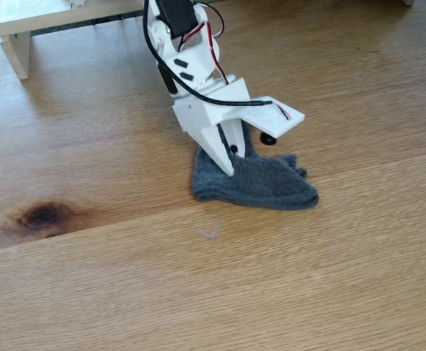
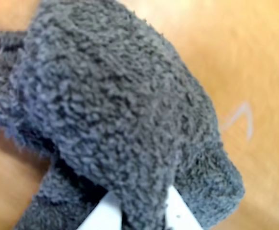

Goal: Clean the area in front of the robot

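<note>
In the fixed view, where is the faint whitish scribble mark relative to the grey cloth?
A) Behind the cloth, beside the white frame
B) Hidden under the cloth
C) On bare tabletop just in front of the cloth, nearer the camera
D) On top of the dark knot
C: the scribble mark lies on bare tabletop just below the grey cloth, uncovered and apart from the dark knot.

Open room: the broad light-brown oak-grain surface lies bare across the whole near part of the fixed view, and to the left and right of the arm.
Obstacle, centre: a folded grey fuzzy cloth lies flat on the surface, with the white pointed two-finger pincer pressed into its left part.
Obstacle, far left: a white shelf-like frame stands at the far edge, well apart from the cloth.
Flat marks: a dark knot and a faint whitish scribble block nothing.
</note>
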